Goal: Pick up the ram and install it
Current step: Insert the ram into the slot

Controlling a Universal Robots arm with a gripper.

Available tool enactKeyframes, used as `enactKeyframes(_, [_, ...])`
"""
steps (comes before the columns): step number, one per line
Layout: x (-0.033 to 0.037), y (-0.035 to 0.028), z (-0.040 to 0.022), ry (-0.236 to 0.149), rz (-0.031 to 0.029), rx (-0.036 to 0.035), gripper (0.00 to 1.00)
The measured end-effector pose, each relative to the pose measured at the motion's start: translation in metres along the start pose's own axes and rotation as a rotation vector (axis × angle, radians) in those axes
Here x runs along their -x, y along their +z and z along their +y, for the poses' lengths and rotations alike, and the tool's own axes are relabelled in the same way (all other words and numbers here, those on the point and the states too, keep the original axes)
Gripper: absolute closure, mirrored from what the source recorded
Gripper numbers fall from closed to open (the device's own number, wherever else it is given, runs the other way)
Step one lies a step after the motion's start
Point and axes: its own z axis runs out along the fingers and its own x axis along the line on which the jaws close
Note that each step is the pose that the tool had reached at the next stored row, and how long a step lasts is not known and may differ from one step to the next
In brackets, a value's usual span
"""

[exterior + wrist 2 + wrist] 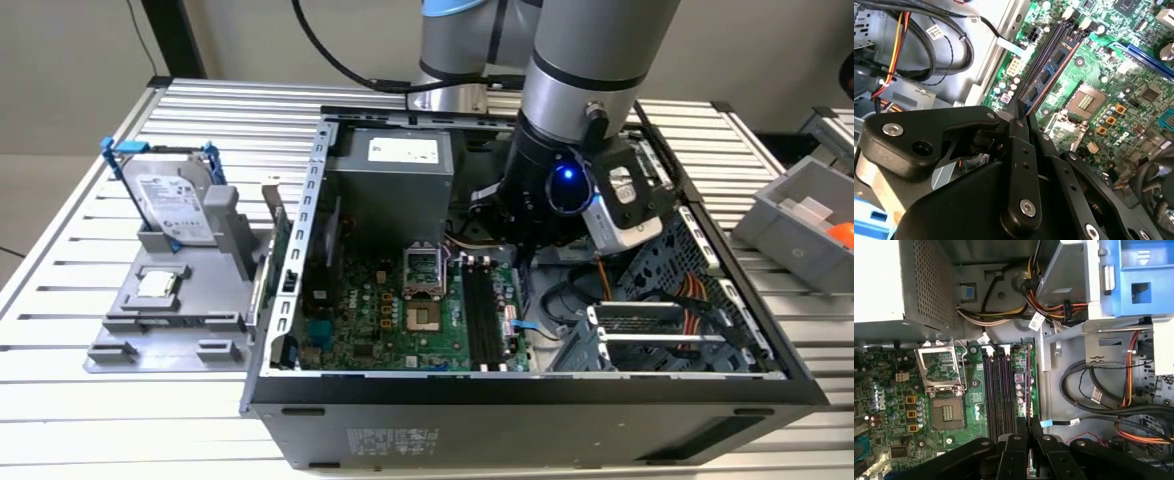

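I have the end effector clenched on the ram, which stands edge-on over the black slots on the motherboard, inside the open computer case. Pickup is done; whether it is seated, I cannot tell.

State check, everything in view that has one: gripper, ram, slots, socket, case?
gripper: shut on the ram.
ram: held edge-on, close over the motherboard by the slots; whether seated cannot be told.
ram slots: look empty.
CPU socket: empty, retention frame flipped open.
computer case: on its side, side panel off.
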Motion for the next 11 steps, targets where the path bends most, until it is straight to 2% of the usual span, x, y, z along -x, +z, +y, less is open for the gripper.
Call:
enactKeyframes(7, [-0.0003, 0.0072, -0.0001, -0.001, 0.0, 0.0001, 1.0])
enactKeyframes(11, [-0.0005, 0.0116, -0.0002, -0.019, 0.0004, 0.0009, 1.0])
